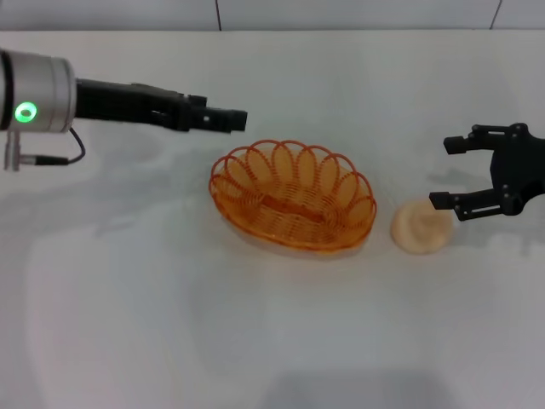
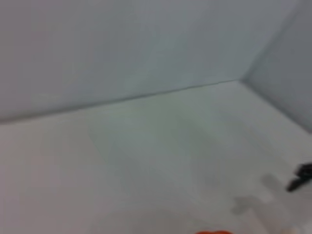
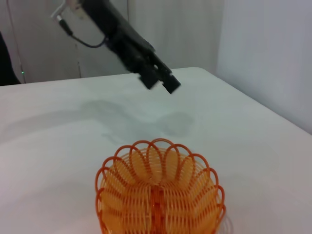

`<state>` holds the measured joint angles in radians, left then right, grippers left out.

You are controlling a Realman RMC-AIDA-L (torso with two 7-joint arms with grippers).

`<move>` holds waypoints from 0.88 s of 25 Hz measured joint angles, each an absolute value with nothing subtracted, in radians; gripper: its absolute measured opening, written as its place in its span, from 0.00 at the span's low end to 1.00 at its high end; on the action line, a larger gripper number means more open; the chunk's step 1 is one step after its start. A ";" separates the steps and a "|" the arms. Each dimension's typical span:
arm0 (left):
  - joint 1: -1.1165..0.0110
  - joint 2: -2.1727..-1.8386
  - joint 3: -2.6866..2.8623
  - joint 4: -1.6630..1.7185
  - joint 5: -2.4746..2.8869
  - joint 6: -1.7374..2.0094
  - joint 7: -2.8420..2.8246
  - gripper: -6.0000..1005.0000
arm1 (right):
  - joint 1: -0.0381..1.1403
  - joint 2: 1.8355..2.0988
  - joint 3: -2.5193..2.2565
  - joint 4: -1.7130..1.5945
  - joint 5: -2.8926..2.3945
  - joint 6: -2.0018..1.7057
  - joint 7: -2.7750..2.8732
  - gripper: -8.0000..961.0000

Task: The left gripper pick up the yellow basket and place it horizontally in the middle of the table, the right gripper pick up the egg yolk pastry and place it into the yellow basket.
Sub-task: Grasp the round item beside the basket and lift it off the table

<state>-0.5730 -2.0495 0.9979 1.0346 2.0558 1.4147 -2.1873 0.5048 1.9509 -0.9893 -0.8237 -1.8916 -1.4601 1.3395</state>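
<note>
The yellow basket (image 1: 292, 198) lies lengthwise on the table (image 1: 128, 324) near its middle, empty; it also shows in the right wrist view (image 3: 158, 195). The left gripper (image 1: 239, 120) hovers above the table behind the basket's left end, apart from it; its fingertips stand wide apart and hold nothing. The egg yolk pastry (image 1: 420, 227) sits on the table just right of the basket. The right gripper (image 1: 449, 173) is open and empty, just right of and slightly behind the pastry, its near finger (image 1: 444, 201) close over the pastry's edge.
A wall runs along the table's far edge (image 1: 272, 29). The left wrist view shows bare tabletop (image 2: 146, 161), walls, a sliver of the basket's rim (image 2: 212, 232) and the right gripper far off (image 2: 300, 178).
</note>
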 joint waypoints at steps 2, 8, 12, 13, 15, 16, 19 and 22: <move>-0.530 -2.043 0.997 1.031 1.990 1.450 -2.003 0.89 | 0.498 1.950 -0.987 -0.824 -1.891 -1.461 1.346 0.85; -0.462 -2.036 0.998 1.038 1.989 1.547 -1.742 0.89 | 0.495 1.950 -0.986 -0.826 -1.891 -1.456 1.350 0.85; -0.398 -2.040 0.958 1.031 1.974 1.662 -1.516 0.89 | 0.494 1.954 -0.986 -0.824 -1.891 -1.453 1.351 0.85; -0.398 -2.040 0.958 1.031 1.974 1.662 -1.516 0.89 | 0.494 1.955 -0.986 -0.823 -1.891 -1.453 1.351 0.85; -0.378 -2.043 0.911 1.024 1.971 1.715 -1.458 0.89 | 0.494 1.956 -0.986 -0.823 -1.892 -1.453 1.352 0.85; -0.368 -2.042 0.883 1.012 1.971 1.741 -1.429 0.89 | 0.494 1.957 -0.986 -0.823 -1.892 -1.455 1.353 0.85; -0.353 -2.037 0.812 0.960 1.971 1.778 -1.344 0.89 | 0.494 1.958 -0.986 -0.822 -1.892 -1.459 1.353 0.85; -0.349 -2.023 0.734 0.888 1.977 1.807 -1.255 0.89 | 0.494 1.958 -0.991 -0.823 -1.894 -1.460 1.365 0.85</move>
